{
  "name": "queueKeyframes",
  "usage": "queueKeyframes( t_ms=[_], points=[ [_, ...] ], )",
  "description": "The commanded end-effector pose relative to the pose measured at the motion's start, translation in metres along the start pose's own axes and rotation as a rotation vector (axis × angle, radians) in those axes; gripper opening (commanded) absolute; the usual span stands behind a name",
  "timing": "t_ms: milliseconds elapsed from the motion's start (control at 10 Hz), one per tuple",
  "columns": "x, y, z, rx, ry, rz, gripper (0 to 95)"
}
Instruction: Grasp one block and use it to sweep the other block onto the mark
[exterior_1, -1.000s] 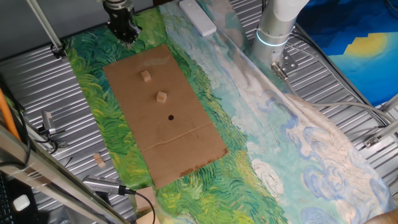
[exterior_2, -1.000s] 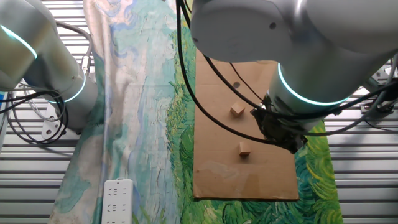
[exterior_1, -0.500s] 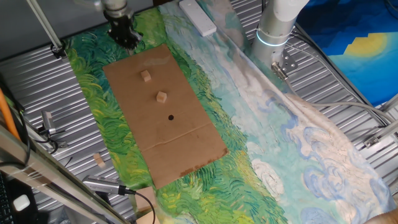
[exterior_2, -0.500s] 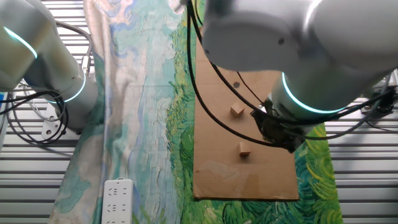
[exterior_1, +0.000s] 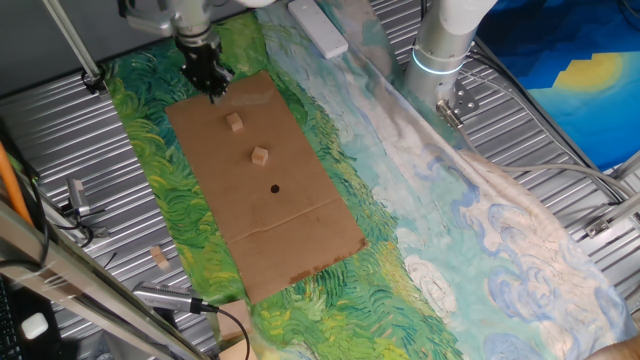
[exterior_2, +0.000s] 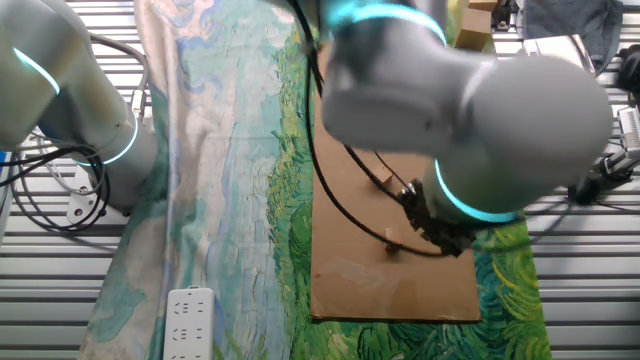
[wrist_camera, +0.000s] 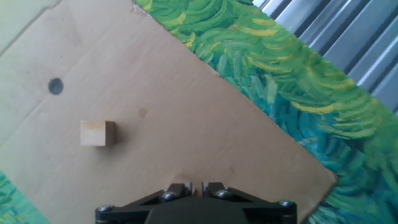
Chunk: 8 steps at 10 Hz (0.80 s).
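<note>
Since a second ago my gripper (exterior_1: 214, 88) has shifted from the green cloth (exterior_1: 150, 150) onto the far end of the cardboard sheet (exterior_1: 300, 215), lowering towards the nearer block (exterior_1: 234, 122). In the hand view the fingertips sit nearly together and hold nothing. No block is grasped yet. The second block (exterior_1: 260, 155) lies between the first and the mark (exterior_1: 275, 188), apart from both. Judgement: the approach phase is under way; opening precedes any grasp.

Other fixed view: arm (exterior_2: 470, 110) hides dot, part of both blocks. Hand view: second block in frame; fingertips just above bottom edge.
</note>
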<state>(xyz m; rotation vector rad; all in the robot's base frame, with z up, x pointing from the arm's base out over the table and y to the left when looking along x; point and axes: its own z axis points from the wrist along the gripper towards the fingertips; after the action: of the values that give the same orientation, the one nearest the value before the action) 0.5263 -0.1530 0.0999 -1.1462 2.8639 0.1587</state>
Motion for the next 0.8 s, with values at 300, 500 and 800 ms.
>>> queueKeyframes(
  t_ms=[300, 500, 800],
  points=[
    [-0.004, 0.012, 0.032, 0.011, 0.012, -0.089, 57.0],
    [-0.002, 0.014, 0.043, 0.014, 0.009, -0.135, 57.0],
    [0.000, 0.013, 0.055, 0.018, 0.006, -0.163, 57.0]
  ],
)
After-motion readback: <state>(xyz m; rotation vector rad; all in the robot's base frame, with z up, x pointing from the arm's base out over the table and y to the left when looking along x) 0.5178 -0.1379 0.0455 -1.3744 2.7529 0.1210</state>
